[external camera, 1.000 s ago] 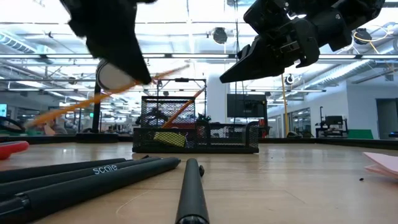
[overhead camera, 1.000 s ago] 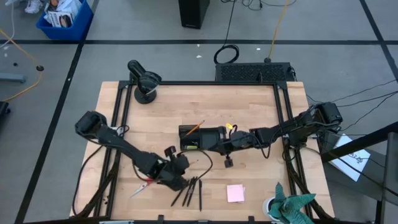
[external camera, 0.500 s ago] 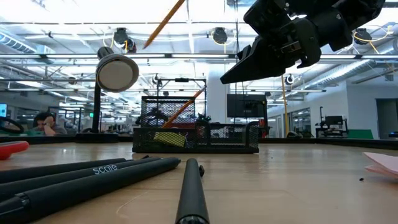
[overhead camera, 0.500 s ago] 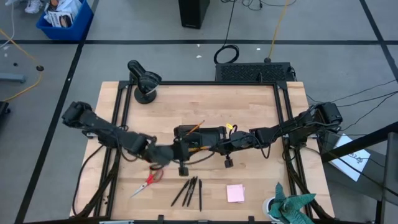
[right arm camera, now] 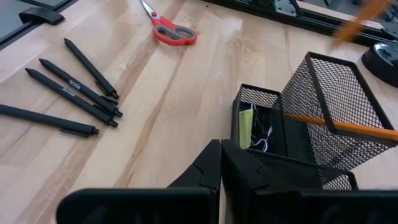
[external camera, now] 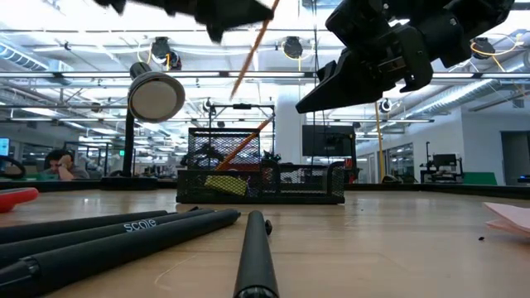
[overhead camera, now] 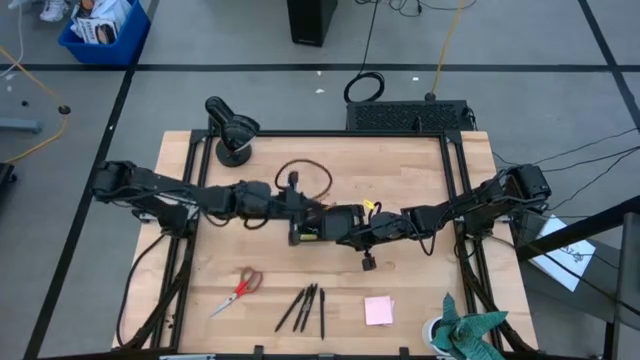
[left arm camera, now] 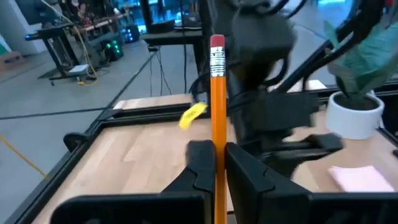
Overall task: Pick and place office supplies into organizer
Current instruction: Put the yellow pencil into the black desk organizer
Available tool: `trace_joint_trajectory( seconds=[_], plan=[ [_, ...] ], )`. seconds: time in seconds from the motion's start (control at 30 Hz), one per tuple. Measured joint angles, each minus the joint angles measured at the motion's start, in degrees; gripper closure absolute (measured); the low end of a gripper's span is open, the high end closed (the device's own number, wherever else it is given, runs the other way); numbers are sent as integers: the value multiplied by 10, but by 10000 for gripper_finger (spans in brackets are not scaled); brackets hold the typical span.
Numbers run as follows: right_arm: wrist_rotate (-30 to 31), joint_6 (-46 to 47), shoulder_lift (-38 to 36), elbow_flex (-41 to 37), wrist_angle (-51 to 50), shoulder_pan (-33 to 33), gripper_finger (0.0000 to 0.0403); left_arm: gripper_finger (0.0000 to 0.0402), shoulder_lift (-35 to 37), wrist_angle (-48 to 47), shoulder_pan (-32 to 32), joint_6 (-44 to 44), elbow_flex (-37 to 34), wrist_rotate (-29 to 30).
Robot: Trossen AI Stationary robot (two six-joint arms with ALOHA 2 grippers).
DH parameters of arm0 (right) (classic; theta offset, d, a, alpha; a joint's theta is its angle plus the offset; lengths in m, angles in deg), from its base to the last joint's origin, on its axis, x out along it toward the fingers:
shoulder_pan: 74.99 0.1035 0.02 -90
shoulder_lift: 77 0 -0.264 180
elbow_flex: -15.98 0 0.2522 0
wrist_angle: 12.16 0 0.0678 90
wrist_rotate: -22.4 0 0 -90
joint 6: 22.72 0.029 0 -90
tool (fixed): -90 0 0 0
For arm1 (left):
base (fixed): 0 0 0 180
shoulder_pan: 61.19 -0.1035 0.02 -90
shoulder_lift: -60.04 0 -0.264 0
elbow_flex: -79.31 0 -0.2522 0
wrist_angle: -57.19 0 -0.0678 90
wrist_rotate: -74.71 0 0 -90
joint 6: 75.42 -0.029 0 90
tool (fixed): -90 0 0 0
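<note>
My left gripper (overhead camera: 298,207) (left arm camera: 216,163) hangs over the left end of the black mesh organizer (overhead camera: 326,223) (external camera: 261,178) (right arm camera: 311,118), shut on an orange pencil (left arm camera: 216,93) (external camera: 251,56). A second orange pencil (right arm camera: 339,126) leans inside the organizer's tall cup, and a yellow piece (external camera: 225,184) lies in its tray. My right gripper (right arm camera: 222,163) (external camera: 308,101) hovers shut above the organizer's right end. Black pens (overhead camera: 305,308) (right arm camera: 74,81), red-handled scissors (overhead camera: 237,292) (right arm camera: 168,28) and a pink pad (overhead camera: 378,311) lie flat near the near edge. My left gripper pinches the pencil's shaft (left arm camera: 216,146) between its two fingers, with the pencil standing crosswise to them. The eraser end (left arm camera: 216,43) sticks up well above the fingertips. The pencil is lifted clear and hangs tilted above the organizer (external camera: 248,62).
A round black dome device (overhead camera: 232,130) (external camera: 156,97) stands at the far left corner. A green plant in a white pot (overhead camera: 462,330) sits at the near right corner. A dark cable loops (overhead camera: 305,178) beside the left wrist. Bare wood lies between organizer and pens.
My left gripper has risen from beside the scissors and pens at the near edge and travelled toward the far edge to the organizer's left end. It carried the pencil lifted clear, and the pencil has swung from a shallow slant to a steep one.
</note>
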Motion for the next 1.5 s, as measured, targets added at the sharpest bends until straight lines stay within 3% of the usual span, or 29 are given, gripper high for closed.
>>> trace_joint_trajectory(
  seconds=[0.23,0.67,1.07,1.5],
  plan=[
    [0,2,0,0,10,0,399,376,1,109,-70,-10,-65,-92],
    [0,11,0,0,27,0,399,376,1,121,-153,34,-91,-174],
    [0,11,0,0,15,0,399,376,1,222,-152,80,-158,-170],
    [0,4,0,0,28,0,399,376,1,136,-130,97,-180,-81]
  ],
)
